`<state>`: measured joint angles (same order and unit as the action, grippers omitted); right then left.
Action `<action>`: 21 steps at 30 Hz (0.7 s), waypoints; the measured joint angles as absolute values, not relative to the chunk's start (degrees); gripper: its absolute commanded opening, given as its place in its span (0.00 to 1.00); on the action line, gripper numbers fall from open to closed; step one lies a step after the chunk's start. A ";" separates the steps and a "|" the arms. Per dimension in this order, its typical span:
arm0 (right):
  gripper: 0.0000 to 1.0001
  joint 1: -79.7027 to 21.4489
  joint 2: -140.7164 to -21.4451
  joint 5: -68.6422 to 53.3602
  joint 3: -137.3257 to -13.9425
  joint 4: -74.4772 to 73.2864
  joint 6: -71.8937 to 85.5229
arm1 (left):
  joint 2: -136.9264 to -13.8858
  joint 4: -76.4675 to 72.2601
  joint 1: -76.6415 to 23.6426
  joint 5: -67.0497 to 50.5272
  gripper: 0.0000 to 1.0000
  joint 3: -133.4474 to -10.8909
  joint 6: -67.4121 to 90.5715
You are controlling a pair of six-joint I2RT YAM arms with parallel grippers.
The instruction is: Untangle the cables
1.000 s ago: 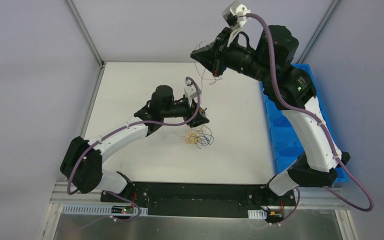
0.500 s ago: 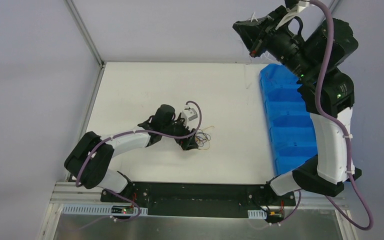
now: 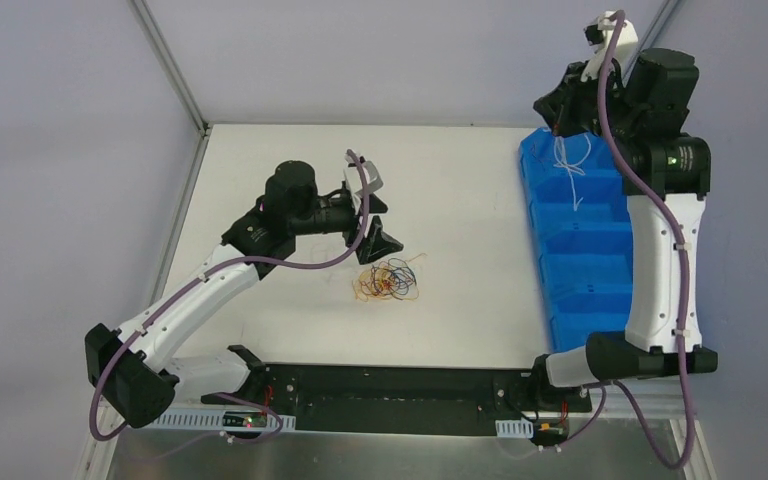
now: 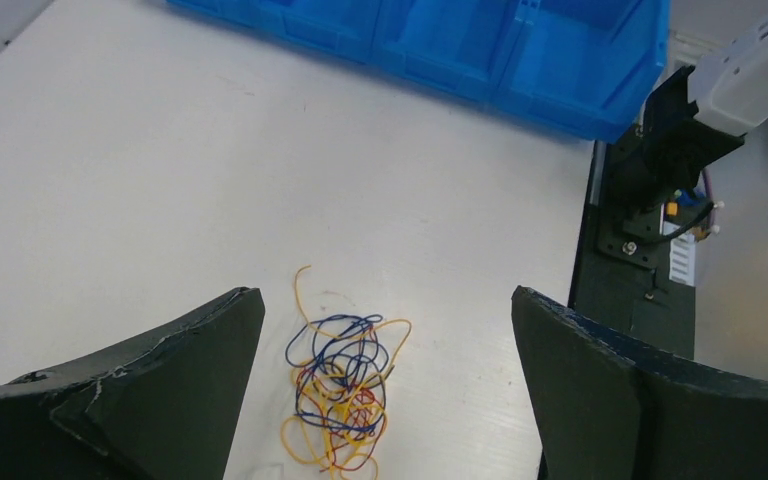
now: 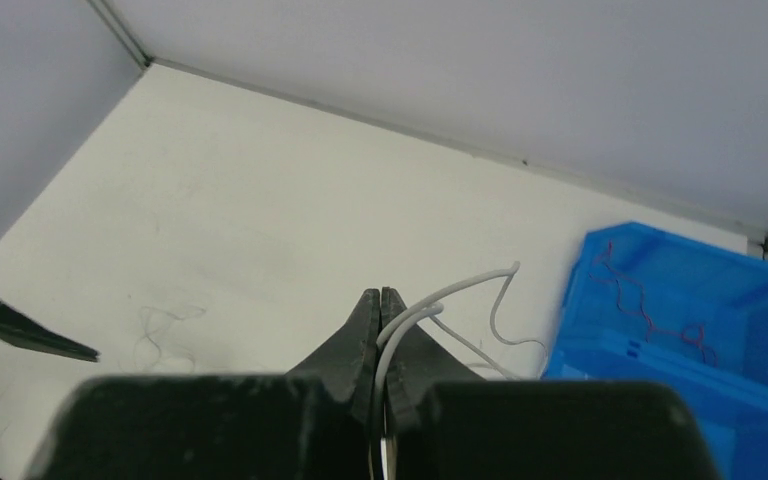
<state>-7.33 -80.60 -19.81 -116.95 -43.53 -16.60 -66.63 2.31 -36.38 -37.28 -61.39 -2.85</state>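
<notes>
A tangled clump of thin orange, blue and red cables (image 3: 388,280) lies on the white table, near the front middle. In the left wrist view the clump (image 4: 345,390) lies between and below my fingers. My left gripper (image 3: 377,224) (image 4: 385,297) is open and empty, just above and behind the clump. My right gripper (image 3: 556,118) (image 5: 380,296) is shut on a white cable (image 5: 460,290). It holds the white cable (image 3: 571,165) dangling over the far compartment of the blue bin (image 3: 540,240).
The blue bin has several compartments along the table's right edge and shows in both wrist views (image 4: 460,50) (image 5: 660,360). A thin red cable (image 5: 650,300) lies in one compartment. The black base rail (image 3: 400,385) runs along the front edge.
My right arm has swung right and lowered over the blue bin with the white cable. My left gripper has lifted off the clump and moved back, jaws open. The clump stays on the table.
</notes>
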 measured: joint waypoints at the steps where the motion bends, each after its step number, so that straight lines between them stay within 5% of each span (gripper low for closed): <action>1: 0.00 -5.13 -81.43 -20.60 -116.97 -44.73 -16.97 | -66.30 3.64 -36.38 -37.01 1.00 -61.71 -3.90; 10: 0.00 13.76 -90.30 -27.24 -115.33 -50.37 -21.54 | -66.22 12.99 -35.75 -26.48 1.00 -61.78 -8.60; 21: 0.02 19.33 -100.53 -32.75 -108.18 -48.97 -29.65 | -66.22 19.46 -19.29 -22.92 1.00 -61.67 -2.83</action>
<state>19.33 -100.53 -32.75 -108.18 -48.97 -29.65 -66.22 19.46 -19.29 -22.92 -61.67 -2.83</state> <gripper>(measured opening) 0.007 0.995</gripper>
